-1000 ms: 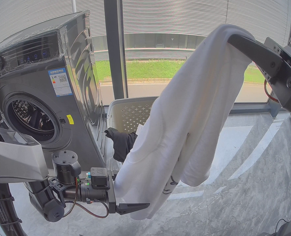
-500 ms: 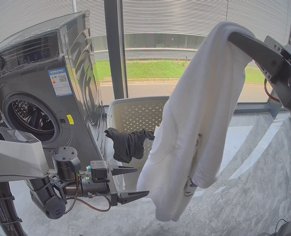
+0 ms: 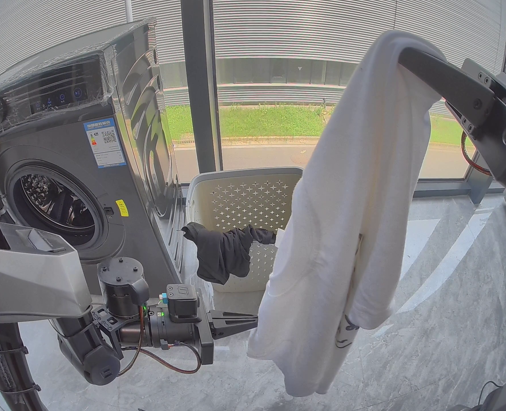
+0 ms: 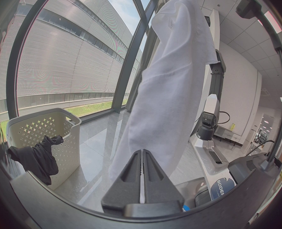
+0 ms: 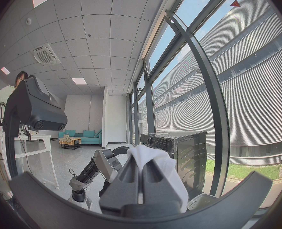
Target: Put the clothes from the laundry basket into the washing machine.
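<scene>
Head view: grips white shirt (image 3: pixel 344 218) in right hand (image 3: pixel 407 61), hanging lengthwise below it; holds left hand (image 3: pixel 257 319) closed against lower hem, washing machine (image 3: pixel 56 206) up-left of it.

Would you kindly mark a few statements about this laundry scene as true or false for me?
1. The white shirt hangs from the right gripper. True.
2. The washing machine has its round opening covered. False: the opening is uncovered and the drum inside shows.
3. A black garment is draped over the rim of the laundry basket. True.
4. The left gripper is wide open. False: its fingers are pressed together.
</scene>
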`<state>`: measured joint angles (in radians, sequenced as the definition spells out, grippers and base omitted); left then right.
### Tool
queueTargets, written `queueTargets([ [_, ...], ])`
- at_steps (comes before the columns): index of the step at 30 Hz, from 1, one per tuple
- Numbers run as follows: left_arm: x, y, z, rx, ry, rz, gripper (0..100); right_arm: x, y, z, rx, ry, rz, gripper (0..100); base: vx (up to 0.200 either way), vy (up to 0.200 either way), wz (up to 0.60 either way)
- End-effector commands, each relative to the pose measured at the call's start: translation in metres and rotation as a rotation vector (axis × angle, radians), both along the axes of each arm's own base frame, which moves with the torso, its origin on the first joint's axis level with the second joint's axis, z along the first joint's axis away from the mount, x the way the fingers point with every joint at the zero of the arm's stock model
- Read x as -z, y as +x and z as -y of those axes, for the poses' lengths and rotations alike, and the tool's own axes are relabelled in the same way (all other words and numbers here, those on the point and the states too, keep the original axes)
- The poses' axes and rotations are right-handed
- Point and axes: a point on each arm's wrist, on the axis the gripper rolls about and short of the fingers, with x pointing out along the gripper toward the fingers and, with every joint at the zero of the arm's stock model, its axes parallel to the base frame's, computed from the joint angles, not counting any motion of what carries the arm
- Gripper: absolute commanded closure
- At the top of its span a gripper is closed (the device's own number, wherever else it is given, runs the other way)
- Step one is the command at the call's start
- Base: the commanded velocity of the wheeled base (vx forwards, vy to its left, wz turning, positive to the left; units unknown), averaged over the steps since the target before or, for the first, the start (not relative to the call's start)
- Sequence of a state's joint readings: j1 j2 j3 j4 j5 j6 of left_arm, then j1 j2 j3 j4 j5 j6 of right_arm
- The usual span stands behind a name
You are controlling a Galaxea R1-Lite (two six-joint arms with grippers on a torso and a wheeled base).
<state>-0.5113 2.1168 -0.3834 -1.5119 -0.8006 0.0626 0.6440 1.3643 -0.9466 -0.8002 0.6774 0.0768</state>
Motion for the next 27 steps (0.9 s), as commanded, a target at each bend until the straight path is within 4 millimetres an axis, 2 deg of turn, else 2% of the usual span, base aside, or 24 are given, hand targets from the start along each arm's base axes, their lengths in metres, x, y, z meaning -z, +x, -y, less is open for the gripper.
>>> queueTargets([
  [1,-0.0005,-0.0002,0.0003,0.003,-0.001,0.002,100,0.0003,-0.0001,0.0001,0.001,0.0,-0.001,100,0.0,0.0,0.0],
  [3,-0.0008,-0.0009,-0.0002,0.001,-0.001,-0.002,100,0.0003,-0.0001,0.0001,0.002,0.0,-0.001,100,0.0,0.0,0.0],
  [4,-0.0008,-0.0007,-0.0005,-0.001,-0.001,-0.004,0,0.0003,-0.0001,0.0001,0.004,0.001,-0.001,100,0.0,0.0,0.0],
  [21,-0.0056,0.0023,-0.0065,-0.019,-0.009,0.015,0,0.0008,0.0006,0.0014,0.011,0.002,-0.007,100,0.0,0.0,0.0],
  [27,-0.0066,-0.0041,0.0024,0.053,-0.017,0.018,0,-0.0002,0.0002,0.0002,0.013,0.007,-0.01,100,0.0,0.0,0.0],
])
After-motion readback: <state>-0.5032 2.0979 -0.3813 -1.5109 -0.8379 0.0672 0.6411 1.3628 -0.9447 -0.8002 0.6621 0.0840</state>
